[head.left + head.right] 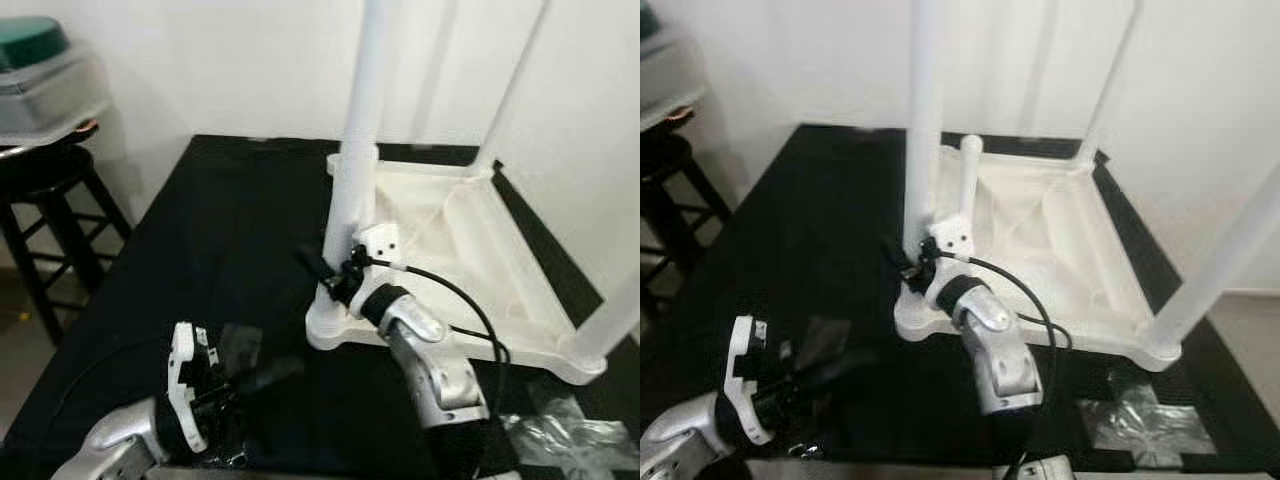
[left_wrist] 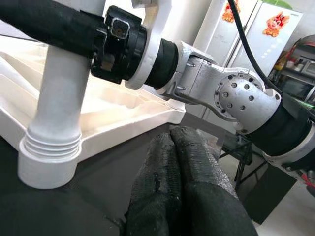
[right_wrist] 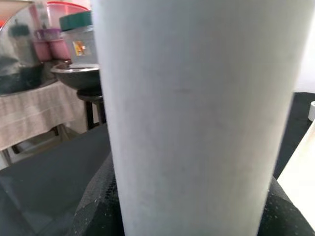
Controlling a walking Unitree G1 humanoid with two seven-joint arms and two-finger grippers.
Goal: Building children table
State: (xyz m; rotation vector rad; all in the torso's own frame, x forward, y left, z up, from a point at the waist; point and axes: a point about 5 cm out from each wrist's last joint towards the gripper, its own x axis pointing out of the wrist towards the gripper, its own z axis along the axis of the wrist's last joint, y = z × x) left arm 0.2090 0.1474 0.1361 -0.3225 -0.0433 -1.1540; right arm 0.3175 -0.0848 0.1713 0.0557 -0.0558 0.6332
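Note:
A white children's table [image 1: 470,230] lies upside down on a black mat [image 1: 220,220], its legs pointing up. My right gripper [image 1: 335,275] is shut on the near-left leg [image 1: 360,110], low down near its threaded socket. In the right wrist view that leg [image 3: 197,108] stands between the black fingers [image 3: 93,206]. My left gripper [image 1: 275,372] hovers low over the mat in front of that corner, shut and empty. Its closed fingers [image 2: 182,182] point toward the leg base [image 2: 49,157]. Two more legs [image 1: 515,85] [image 1: 615,320] stand at the right corners.
A dark stool [image 1: 50,190] at the left carries a container with a green lid [image 1: 30,40]. Crumpled clear plastic [image 1: 570,430] lies on the mat at the front right. A loose white leg lies behind the held leg. A white wall is close behind.

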